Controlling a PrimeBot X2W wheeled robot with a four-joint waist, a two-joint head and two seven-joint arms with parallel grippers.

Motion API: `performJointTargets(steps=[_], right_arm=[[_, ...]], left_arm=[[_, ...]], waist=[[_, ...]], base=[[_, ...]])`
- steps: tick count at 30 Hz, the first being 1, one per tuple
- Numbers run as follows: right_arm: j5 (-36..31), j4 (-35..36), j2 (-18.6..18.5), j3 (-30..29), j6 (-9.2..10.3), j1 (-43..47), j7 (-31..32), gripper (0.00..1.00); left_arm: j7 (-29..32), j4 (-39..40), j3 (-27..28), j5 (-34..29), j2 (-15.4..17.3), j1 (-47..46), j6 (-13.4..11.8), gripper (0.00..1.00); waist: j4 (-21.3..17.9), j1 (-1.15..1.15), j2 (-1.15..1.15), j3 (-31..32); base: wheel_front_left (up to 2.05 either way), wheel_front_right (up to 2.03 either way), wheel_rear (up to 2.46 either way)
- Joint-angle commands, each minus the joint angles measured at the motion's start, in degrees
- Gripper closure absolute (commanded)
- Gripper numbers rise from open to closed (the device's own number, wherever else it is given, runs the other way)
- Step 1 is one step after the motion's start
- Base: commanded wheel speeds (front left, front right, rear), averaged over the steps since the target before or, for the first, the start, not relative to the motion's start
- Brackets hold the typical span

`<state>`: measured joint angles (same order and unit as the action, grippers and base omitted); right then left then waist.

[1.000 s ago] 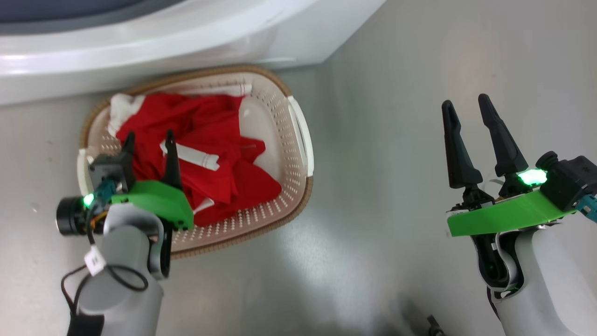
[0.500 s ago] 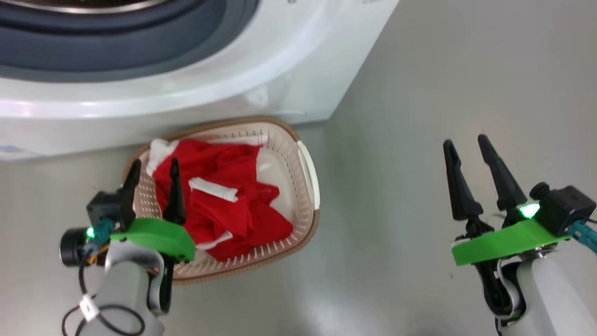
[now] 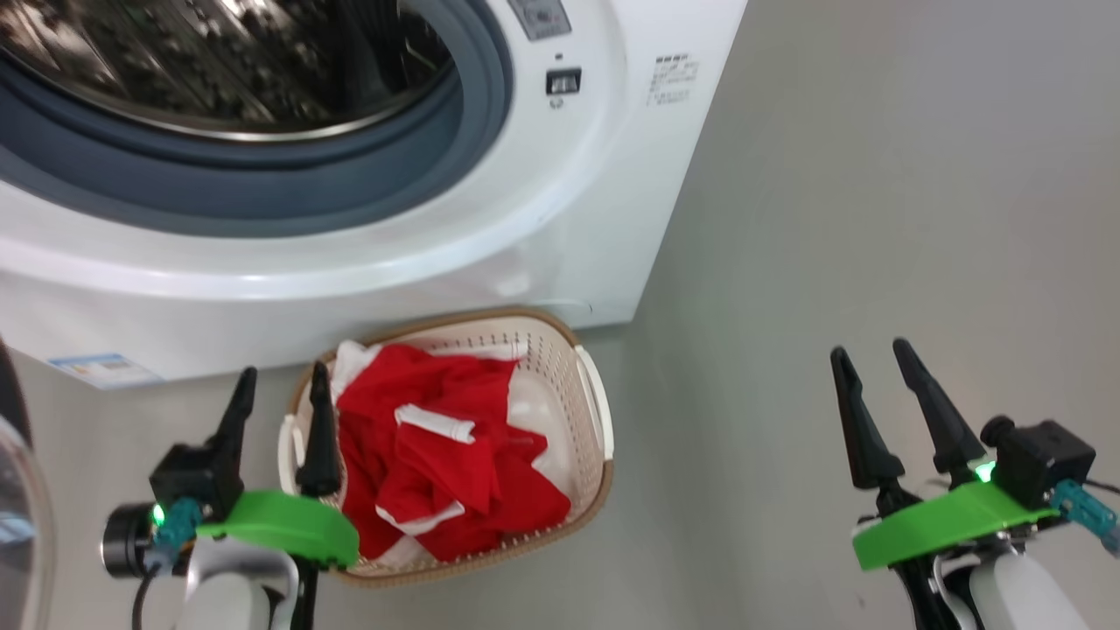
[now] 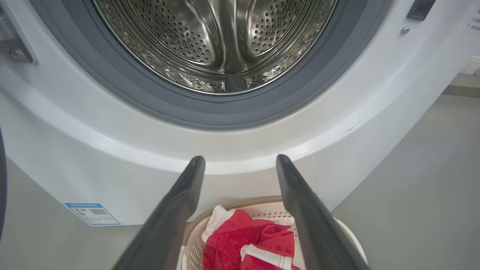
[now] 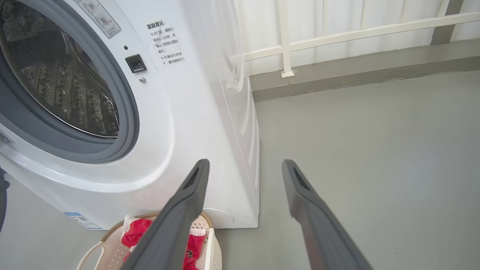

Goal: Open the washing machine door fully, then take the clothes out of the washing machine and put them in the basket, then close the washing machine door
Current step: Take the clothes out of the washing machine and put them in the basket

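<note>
The white washing machine (image 3: 560, 219) stands with its steel drum (image 4: 221, 37) exposed and nothing visible inside it. A sliver of the washing machine door (image 3: 17, 507), glass with a black rim, shows at the head view's far left edge. The red clothes (image 3: 446, 464) with white trim lie in the cream basket (image 3: 588, 411) on the floor against the machine's front. My left gripper (image 3: 283, 371) is open and holds nothing, its fingers astride the basket's left rim. My right gripper (image 3: 869, 348) is open with nothing in it, over bare floor to the basket's right.
A blue label sticker (image 3: 101, 369) sits low on the machine's front panel. Grey floor (image 3: 831, 219) stretches to the right of the machine. A white railing (image 5: 337, 33) and a low kerb run along the far wall.
The head camera has tilted up, bringing the drum opening into view. The left gripper has drawn back from over the clothes to the basket's left rim. Both grippers stay open.
</note>
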<state>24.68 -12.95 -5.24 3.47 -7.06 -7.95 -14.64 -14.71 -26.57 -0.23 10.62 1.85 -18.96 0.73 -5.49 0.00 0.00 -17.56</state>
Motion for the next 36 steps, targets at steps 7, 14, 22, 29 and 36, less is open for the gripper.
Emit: performJointTargets(steps=[7, 14, 22, 29, 36], right_arm=[[-0.23, 1.3, -1.01, 0.47, -0.43, 4.09, -0.36, 0.0], [-0.48, 1.49, -1.0, -0.31, -0.43, 7.82, -0.36, 0.0], [-0.62, 2.11, -0.96, -1.13, -0.43, 10.69, -0.36, 0.0], [-0.72, 2.53, -0.64, -2.11, -0.43, 12.6, -0.36, 0.0], [-0.81, 2.69, -0.4, -2.63, -0.43, 12.9, -0.36, 0.0]], left_arm=[[-0.29, 6.11, 2.75, -1.35, 1.03, 5.87, 1.19, 0.0], [-0.29, 10.64, 3.97, -1.43, 1.03, 11.51, 1.36, 0.0], [-0.29, 15.92, 4.72, -1.24, 1.03, 16.58, 1.1, 0.0], [-0.29, 19.91, 4.46, -0.73, 1.03, 21.32, -0.4, 0.0], [-0.29, 20.67, 3.83, -0.69, 1.03, 22.08, -1.18, 0.0]], waist=[[1.1, 0.0, 0.0, 6.78], [1.14, 0.0, 0.0, 10.03], [0.96, 0.0, 0.0, 11.49], [0.63, 0.0, 0.0, 12.1], [0.98, 0.0, 0.0, 11.81]], base=[[0.0, 0.0, 0.0], [0.0, 0.0, 0.0], [0.0, 0.0, 0.0], [0.0, 0.0, 0.0], [0.0, 0.0, 0.0]])
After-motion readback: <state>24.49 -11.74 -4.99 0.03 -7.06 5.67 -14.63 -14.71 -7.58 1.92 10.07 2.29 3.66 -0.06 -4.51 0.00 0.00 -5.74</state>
